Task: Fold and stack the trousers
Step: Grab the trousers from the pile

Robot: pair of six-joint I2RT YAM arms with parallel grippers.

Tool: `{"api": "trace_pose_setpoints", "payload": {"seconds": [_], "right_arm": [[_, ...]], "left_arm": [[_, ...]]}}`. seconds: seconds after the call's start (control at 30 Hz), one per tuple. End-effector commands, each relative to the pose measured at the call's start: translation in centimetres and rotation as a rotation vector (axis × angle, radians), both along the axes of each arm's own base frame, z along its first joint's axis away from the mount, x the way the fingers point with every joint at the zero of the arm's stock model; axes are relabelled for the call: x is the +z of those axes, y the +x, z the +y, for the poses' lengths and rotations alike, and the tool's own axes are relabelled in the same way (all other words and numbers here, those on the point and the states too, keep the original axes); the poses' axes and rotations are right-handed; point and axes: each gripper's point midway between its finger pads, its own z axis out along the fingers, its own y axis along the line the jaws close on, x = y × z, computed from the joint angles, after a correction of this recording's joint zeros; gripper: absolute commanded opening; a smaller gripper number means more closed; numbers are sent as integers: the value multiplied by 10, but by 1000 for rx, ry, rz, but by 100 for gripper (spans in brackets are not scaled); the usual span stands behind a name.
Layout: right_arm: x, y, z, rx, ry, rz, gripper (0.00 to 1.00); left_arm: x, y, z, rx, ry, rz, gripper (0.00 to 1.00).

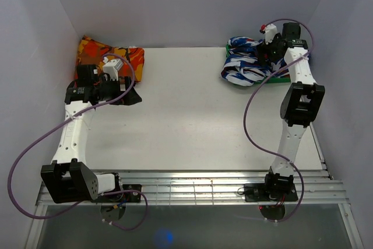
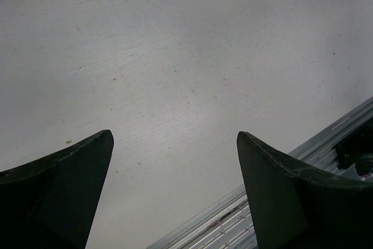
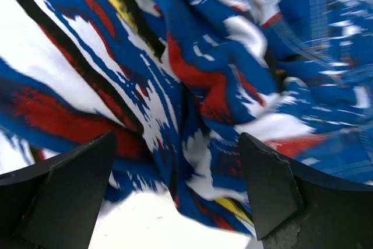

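Hovering close over crumpled trousers (image 1: pixel 242 69) heaped at far right of table (image 1: pixel 186 121), right gripper (image 3: pixel 175 144) spread wide, holding nothing; left gripper (image 2: pixel 175 138) likewise spread, beside folded cloth (image 1: pixel 93 48) at far left.

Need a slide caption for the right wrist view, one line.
Right pincer, open, close over the bunched blue, white and red print trousers, nothing gripped yet.
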Motion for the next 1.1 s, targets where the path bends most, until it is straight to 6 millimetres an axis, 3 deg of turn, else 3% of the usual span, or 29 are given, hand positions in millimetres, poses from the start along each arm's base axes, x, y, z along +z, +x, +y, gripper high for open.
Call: {"api": "trace_pose_setpoints", "payload": {"seconds": [0.0, 0.17, 0.27, 0.33, 0.4, 0.43, 0.5, 0.53, 0.57, 0.63, 0.67, 0.73, 0.77, 0.83, 0.87, 0.93, 0.97, 1.03, 1.07], "right_arm": [[-13, 10, 4, -8, -27, 2, 90], [-68, 28, -6, -55, -95, 40, 90], [-80, 39, -16, -93, -145, 23, 93], [-74, 52, -26, -139, -182, -34, 94], [-65, 59, -35, -184, -209, -80, 79], [-55, 66, -41, -217, -222, -124, 52], [-36, 72, -45, -245, -229, -177, 28], [-25, 76, -47, -260, -231, -207, 10], [-12, 77, -48, -269, -229, -234, 8], [15, 80, -47, -282, -213, -286, 8], [41, 79, -46, -294, -194, -334, 8], [72, 77, -42, -302, -159, -393, 8], [108, 72, -40, -318, -123, -462, 8], [146, 65, -35, -320, -78, -531, 8], [181, 55, -32, -321, -52, -593, 8], [221, 44, -25, -322, 11, -668, 8], [253, 30, -22, -317, 37, -723, 8], [284, 15, -14, -303, 99, -779, 8], [309, -1, -10, -296, 122, -826, 8]], "left_arm": [[19, 9, -3, -13, -17, -61, 98], [13, 10, -2, -8, -14, -47, 98], [10, 11, -1, -1, -11, -40, 98], [9, 12, 0, 2, -8, -40, 98], [9, 12, 2, 10, -1, -40, 98], [10, 12, 2, 13, 1, -42, 98], [11, 14, 3, 20, 8, -46, 98], [10, 14, 4, 23, 11, -46, 98], [11, 15, 5, 28, 15, -48, 98], [12, 16, 7, 37, 24, -53, 98], [14, 17, 7, 40, 28, -61, 98], [15, 18, 10, 52, 38, -70, 98], [15, 19, 11, 58, 40, -71, 98], [18, 21, 14, 77, 48, -78, 98], [19, 22, 14, 83, 48, -81, 98], [22, 24, 16, 101, 54, -87, 98], [23, 24, 16, 102, 54, -89, 98], [26, 25, 18, 115, 56, -97, 98], [27, 26, 19, 120, 61, -106, 98]]}}
